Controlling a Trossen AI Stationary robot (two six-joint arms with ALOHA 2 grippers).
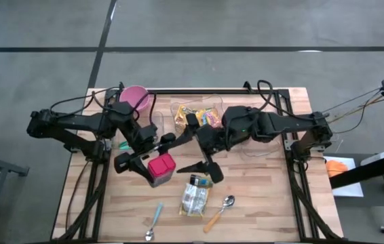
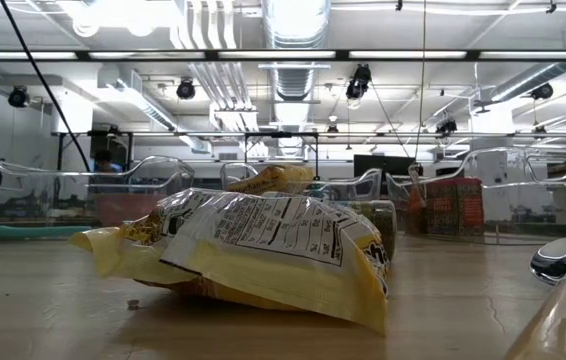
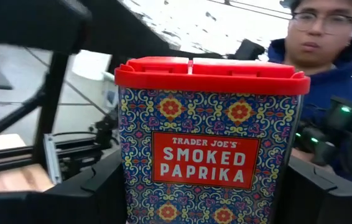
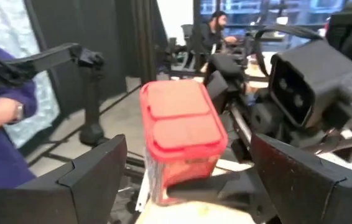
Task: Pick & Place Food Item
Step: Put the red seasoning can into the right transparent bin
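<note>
Left pincer (image 1: 152, 165) clamps rigid, light smoked paprika tin (image 1: 161, 167) by its slick sides, centre frame; right pincer (image 1: 202, 165) gapes empty

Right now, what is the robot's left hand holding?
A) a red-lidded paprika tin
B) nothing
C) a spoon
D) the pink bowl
A: the left wrist view shows the paprika tin clamped between that hand's two dark fingers, and from above the left hand sits around the tin.
</note>
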